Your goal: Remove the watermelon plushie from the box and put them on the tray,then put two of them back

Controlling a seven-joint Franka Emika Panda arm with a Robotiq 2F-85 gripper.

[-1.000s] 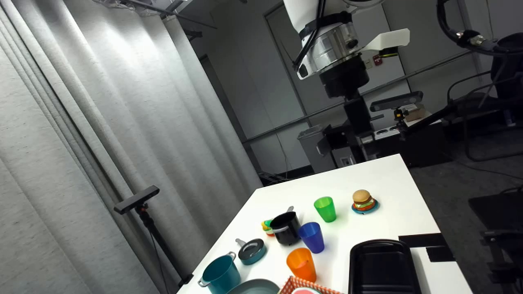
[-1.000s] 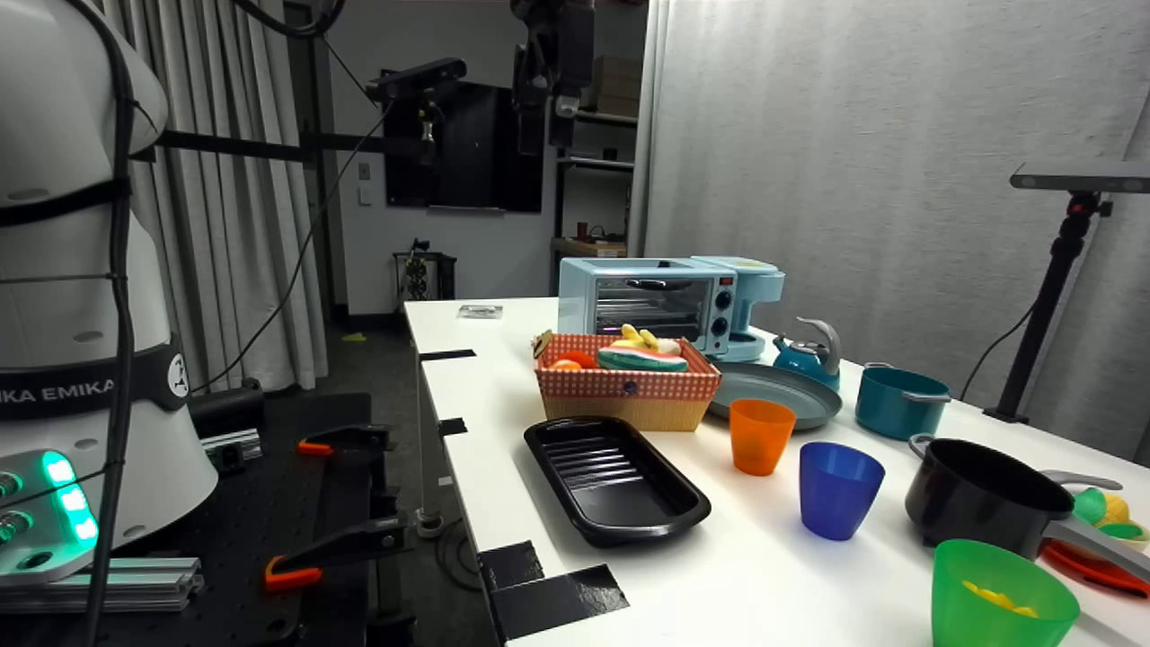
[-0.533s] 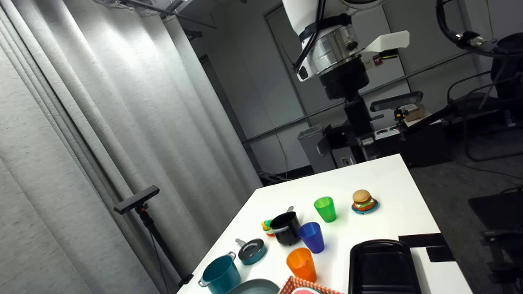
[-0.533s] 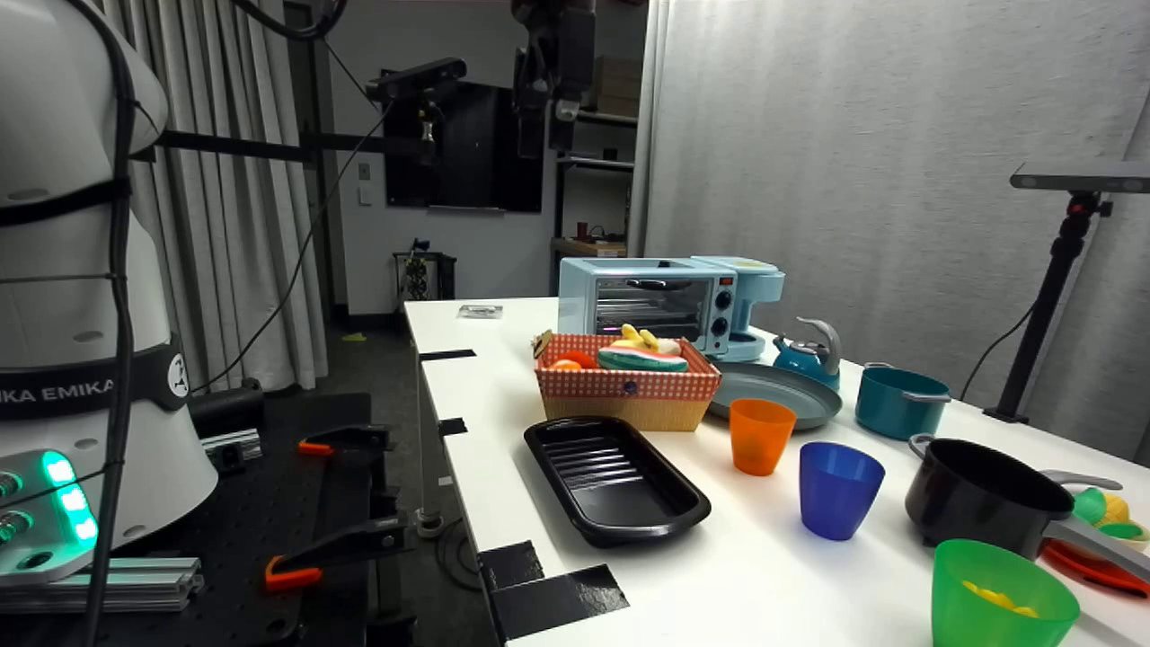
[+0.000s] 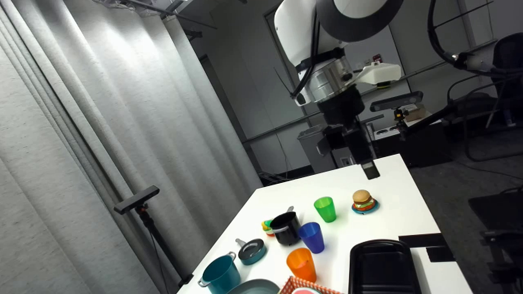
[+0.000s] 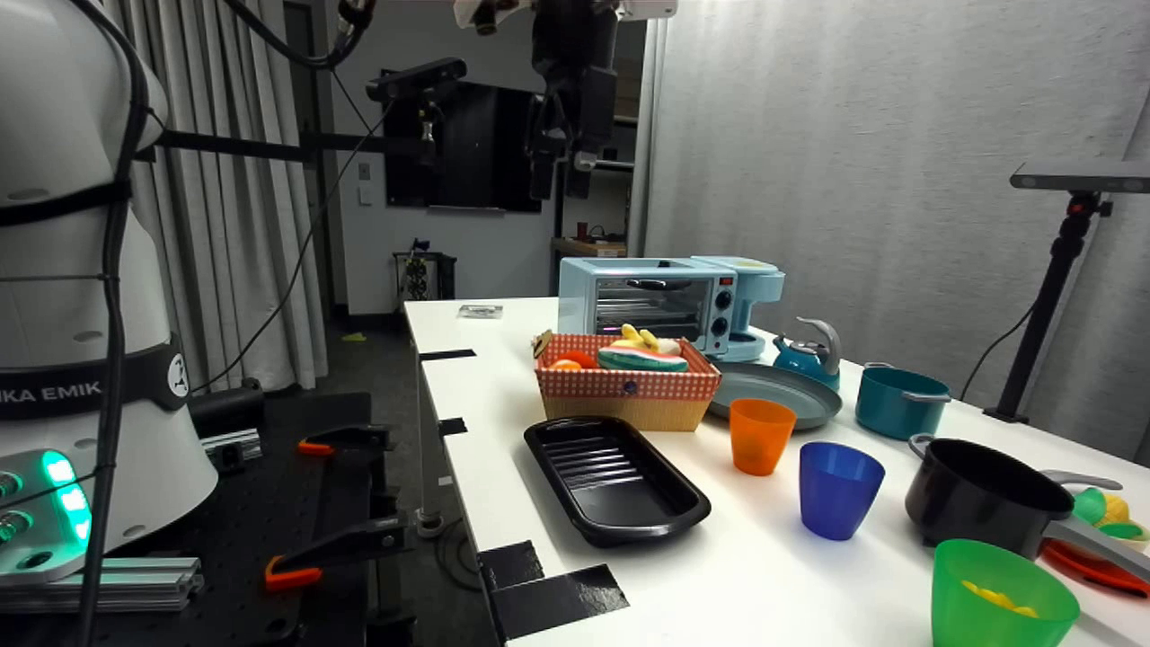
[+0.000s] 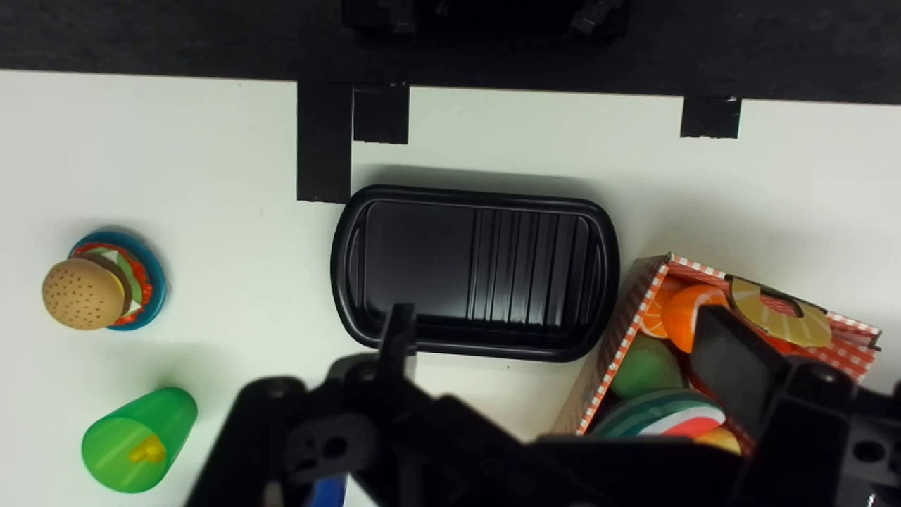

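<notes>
A watermelon plushie (image 7: 658,415) with a striped green rind and pink flesh lies in the red-checked box (image 6: 629,395), partly hidden by my gripper in the wrist view. Its rind shows in an exterior view (image 6: 641,360), and a bit of pink shows in the box at the bottom edge of an exterior view (image 5: 305,290). The black tray (image 7: 422,264) lies beside the box with nothing in it; it also shows in both exterior views (image 5: 380,265) (image 6: 620,494). My gripper (image 7: 566,341) is open and empty, high above the table in both exterior views (image 5: 371,172) (image 6: 561,184).
An orange plushie (image 7: 679,320) and a green one (image 7: 646,366) share the box. Orange (image 6: 760,436), blue (image 6: 837,490) and green (image 6: 997,593) cups stand beside the tray. A black pot (image 6: 979,494), grey plate (image 6: 800,404), toaster oven (image 6: 651,301) and burger toy (image 5: 363,200) are around.
My gripper and arm have come lower over the table, shifting a little to the right in an exterior view. The box, plushie, tray and cups have not moved.
</notes>
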